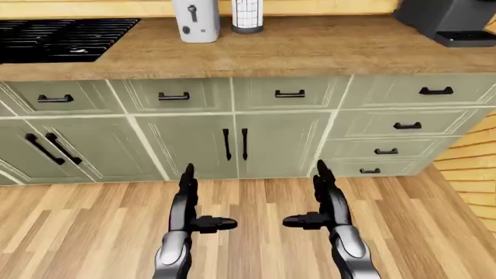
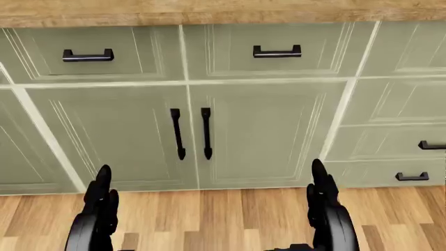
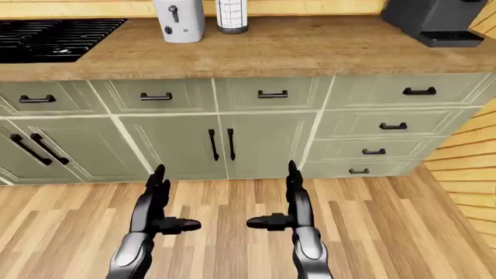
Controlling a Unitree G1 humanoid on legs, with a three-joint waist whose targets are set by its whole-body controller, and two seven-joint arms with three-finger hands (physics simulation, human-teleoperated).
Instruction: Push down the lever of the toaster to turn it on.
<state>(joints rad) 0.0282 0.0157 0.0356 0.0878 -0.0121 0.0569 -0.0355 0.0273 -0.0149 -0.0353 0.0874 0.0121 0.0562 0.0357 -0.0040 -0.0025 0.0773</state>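
A long wooden-topped bench (image 1: 310,49) runs across the top of the left-eye view, carried on pale green panelled cabinets (image 1: 193,142) with black bar handles; below lies the light plank wooden floor (image 1: 256,226). A black gas hob (image 1: 58,38) is set into the bench at the left, and one black boxy appliance (image 1: 449,20) stands at the right. Both arms are raised low over the floor, well apart from the bench. The left hand (image 1: 188,203) and the right hand (image 1: 325,200) stand edge-on, long fingers (image 1: 186,177) pointing up towards the cabinets and thumbs turned inward at each other, spread and holding nothing. One small white rectangular toaster (image 1: 195,20), with its dark lever on the near face, sits on the bench at top centre-left, just beside one white ribbed canister (image 1: 247,16).
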